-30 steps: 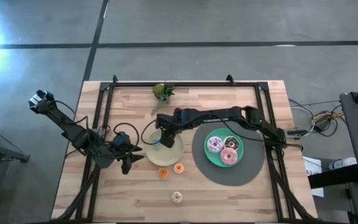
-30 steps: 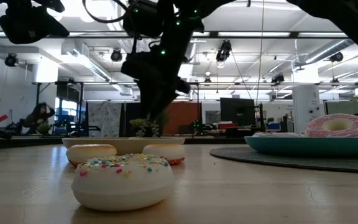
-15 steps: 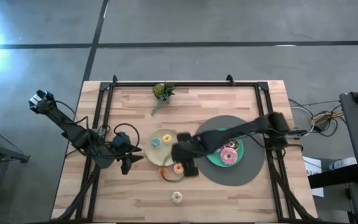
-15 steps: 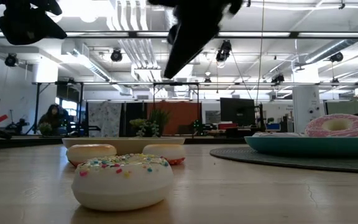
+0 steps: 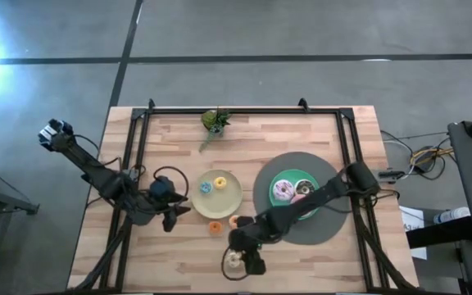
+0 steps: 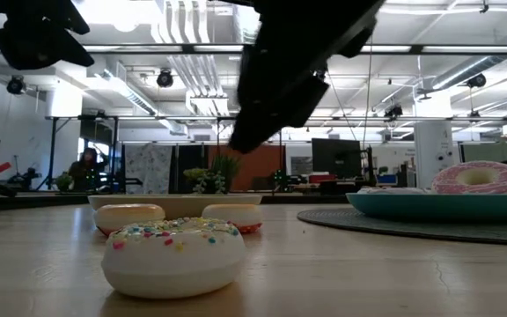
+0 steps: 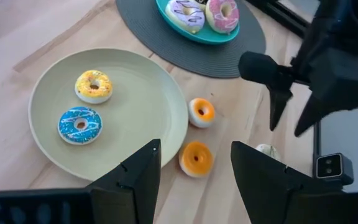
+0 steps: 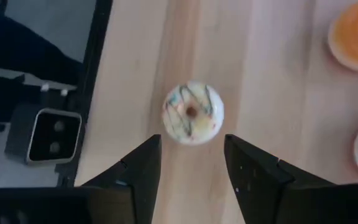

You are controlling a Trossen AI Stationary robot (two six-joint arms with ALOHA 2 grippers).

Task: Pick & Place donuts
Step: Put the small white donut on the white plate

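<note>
My right gripper [image 5: 244, 256] is open and hovers over the cream sprinkled mini donut [image 8: 192, 112], which lies flat on the wood near the table's near edge [image 6: 174, 255]; the fingers stand above it, apart from it. Two orange mini donuts [image 5: 215, 228] [image 5: 234, 220] lie on the table beside the beige plate [image 5: 228, 203]. That plate holds a blue mini donut [image 7: 79, 124] and a yellow one [image 7: 93, 85]. The teal plate [image 5: 296, 174] carries a pink donut [image 5: 283, 191] and others partly under the right arm. My left gripper [image 5: 170, 211] waits open, left of the beige plate.
The teal plate sits on a round dark grey mat [image 5: 285, 231] on the table's right half. A small green plant [image 5: 214, 120] stands near the far edge. Black frame rails [image 5: 140, 147] run along the table's sides. Bare wood lies along the near edge.
My right gripper has swung from over the beige plate toward the table's near edge, passing over the orange mini donuts, and now stands above the cream donut. The blue and yellow donuts on the beige plate have come into view.
</note>
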